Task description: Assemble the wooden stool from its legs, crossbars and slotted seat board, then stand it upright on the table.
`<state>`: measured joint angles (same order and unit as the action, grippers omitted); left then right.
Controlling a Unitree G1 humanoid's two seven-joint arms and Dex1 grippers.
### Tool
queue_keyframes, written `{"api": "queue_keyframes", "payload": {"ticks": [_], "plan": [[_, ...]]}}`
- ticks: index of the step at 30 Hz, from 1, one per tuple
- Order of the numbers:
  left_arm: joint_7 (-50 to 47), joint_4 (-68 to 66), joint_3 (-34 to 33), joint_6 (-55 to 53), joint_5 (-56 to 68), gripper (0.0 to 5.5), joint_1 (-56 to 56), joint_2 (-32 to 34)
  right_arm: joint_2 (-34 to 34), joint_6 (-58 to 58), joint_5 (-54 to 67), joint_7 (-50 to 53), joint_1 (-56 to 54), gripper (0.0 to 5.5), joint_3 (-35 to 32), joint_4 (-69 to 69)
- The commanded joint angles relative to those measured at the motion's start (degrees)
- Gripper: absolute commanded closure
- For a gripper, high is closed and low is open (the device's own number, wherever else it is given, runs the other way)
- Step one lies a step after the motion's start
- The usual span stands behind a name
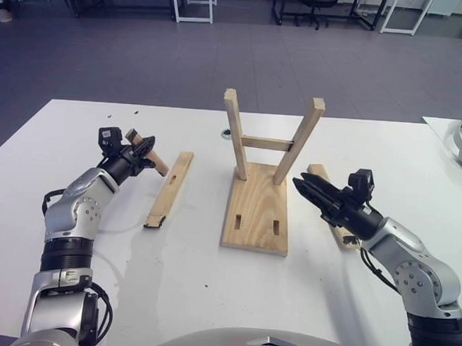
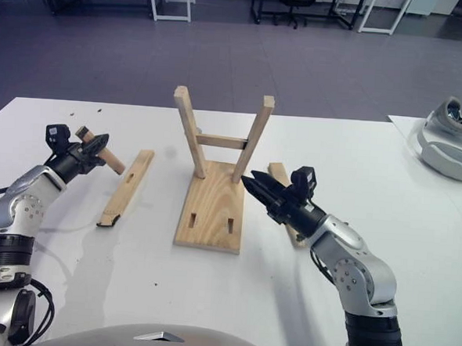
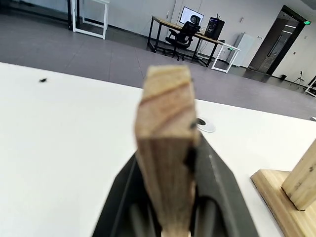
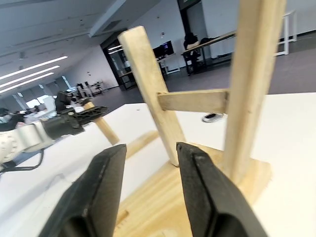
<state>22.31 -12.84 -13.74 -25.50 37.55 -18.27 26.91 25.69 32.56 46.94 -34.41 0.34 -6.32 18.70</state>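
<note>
The slotted seat board (image 1: 256, 214) lies flat mid-table with two slots open near its front. Two legs (image 1: 235, 134) (image 1: 299, 142) stand in its far slots, joined by a crossbar (image 1: 268, 143). My left gripper (image 1: 140, 160) is shut on a short wooden piece (image 1: 152, 156), held just above the table at the left; in the left wrist view this piece (image 3: 165, 143) sits between the black fingers (image 3: 217, 192). A loose leg (image 1: 169, 189) lies between that gripper and the board. My right gripper (image 1: 301, 186) hovers open right of the board, near the right leg (image 4: 252, 84), over another loose piece (image 1: 320, 173).
A white headset (image 2: 448, 147) rests on a neighbouring table at the far right. A round cable port (image 1: 226, 132) sits in the table (image 1: 208, 297) behind the stool. Desks and chairs stand far off across the floor.
</note>
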Motion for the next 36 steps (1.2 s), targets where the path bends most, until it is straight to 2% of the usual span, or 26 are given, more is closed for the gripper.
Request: {"api": "queue_keyframes", "payload": {"ticks": [1,15,22,29,33,36], "plan": [[0.0,0.5,-1.3,-1.4,0.1,5.10,-1.0,-2.1,-1.5,-1.1,-2.0,0.1,0.8,3.60,0.8,-0.9],[-1.1,-3.4,-1.3,-1.2,-5.7,5.10,0.3,-3.1,-4.6,-1.8,-4.9,0.1,0.1,3.60,1.2,-2.6],[-2.2,-6.8,4.3,-1.4,-14.1,5.10,6.1,-2.7,-4.5,-2.2,-6.0,0.5,0.0,3.60,0.5,-3.1],[-3.8,-15.6,8.9,4.2,-21.9,5.10,10.9,-1.2,-4.1,-2.1,-7.5,0.3,-0.5,3.60,0.1,-3.5],[-2.6,-15.3,10.9,5.3,-22.4,5.10,10.7,-2.4,-3.8,-2.1,-7.8,0.2,-1.0,3.60,0.0,-3.6],[-0.8,-10.6,8.7,8.0,-18.7,5.10,9.3,-3.5,-3.7,-2.1,-8.0,0.0,-1.2,3.60,0.1,-3.8]]}}
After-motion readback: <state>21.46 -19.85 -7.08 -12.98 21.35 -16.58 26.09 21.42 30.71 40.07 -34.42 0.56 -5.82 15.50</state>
